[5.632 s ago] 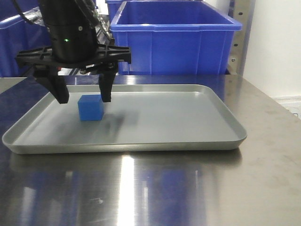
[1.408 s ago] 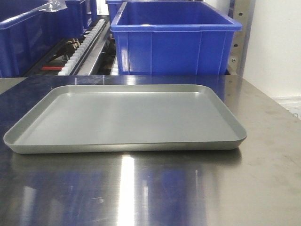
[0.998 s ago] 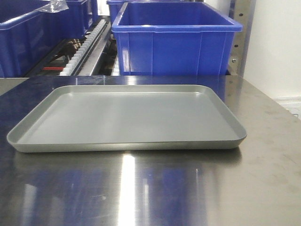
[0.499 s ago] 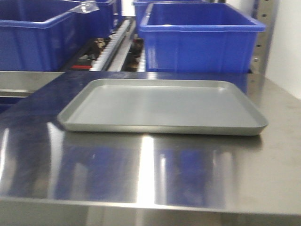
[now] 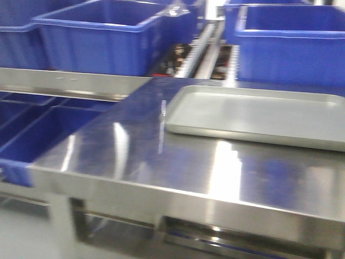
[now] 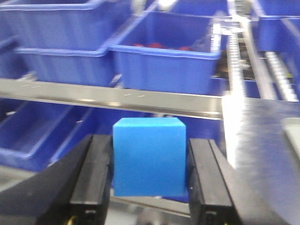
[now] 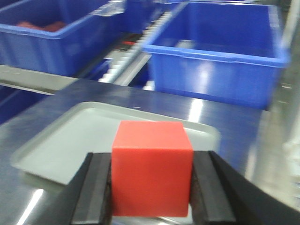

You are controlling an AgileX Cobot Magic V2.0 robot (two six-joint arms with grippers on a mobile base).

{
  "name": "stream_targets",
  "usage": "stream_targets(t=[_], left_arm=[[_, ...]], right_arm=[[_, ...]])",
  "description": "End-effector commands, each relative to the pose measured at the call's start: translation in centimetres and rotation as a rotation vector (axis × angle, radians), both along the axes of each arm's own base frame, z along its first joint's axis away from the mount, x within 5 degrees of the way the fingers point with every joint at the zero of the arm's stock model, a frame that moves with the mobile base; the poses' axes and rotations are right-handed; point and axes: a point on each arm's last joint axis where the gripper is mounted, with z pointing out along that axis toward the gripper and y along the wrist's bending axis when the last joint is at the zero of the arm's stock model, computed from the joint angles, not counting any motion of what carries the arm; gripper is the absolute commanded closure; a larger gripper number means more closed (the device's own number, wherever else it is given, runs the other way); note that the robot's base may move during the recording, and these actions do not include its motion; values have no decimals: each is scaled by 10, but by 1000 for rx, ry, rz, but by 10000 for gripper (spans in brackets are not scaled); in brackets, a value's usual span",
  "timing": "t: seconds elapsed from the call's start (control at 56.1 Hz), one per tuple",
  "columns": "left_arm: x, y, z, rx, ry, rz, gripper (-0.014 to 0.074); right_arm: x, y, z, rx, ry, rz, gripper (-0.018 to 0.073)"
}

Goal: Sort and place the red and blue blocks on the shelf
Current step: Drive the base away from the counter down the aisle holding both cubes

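Note:
In the left wrist view my left gripper (image 6: 150,144) is shut on the blue block (image 6: 149,161), a plain cube between the black fingers (image 6: 96,173). It hangs in front of the shelf's steel front rail (image 6: 117,99). My right gripper (image 7: 152,157) is shut on the red block (image 7: 151,176) in the right wrist view, above the near edge of the grey tray (image 7: 65,136). The front view shows the shelf rail (image 5: 81,82) with two small screws at the left. Neither gripper nor block appears there.
The shallow grey tray (image 5: 259,114) lies on the steel table (image 5: 135,156), whose front edge (image 5: 161,189) is near. Large blue bins (image 5: 102,40) stand on the rack, one holding red items (image 6: 161,46). More bins (image 5: 38,135) sit lower left. Roller tracks (image 5: 197,46) run between bins.
The front view has swung left and drawn back, so the tray now sits at the right and the shelf rail shows. The blue block, on the tray much earlier, is off it.

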Motion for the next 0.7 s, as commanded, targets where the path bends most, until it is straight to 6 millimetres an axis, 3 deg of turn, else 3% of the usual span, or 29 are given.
stream_targets(t=[0.0, 0.677], left_arm=[[-1, 0, 17, -8, -112, -4, 269], [-1, 0, 17, -8, -112, -4, 269]], right_arm=[[0, -1, 17, 0, -111, -8, 198], [0, -1, 17, 0, -111, -8, 198]])
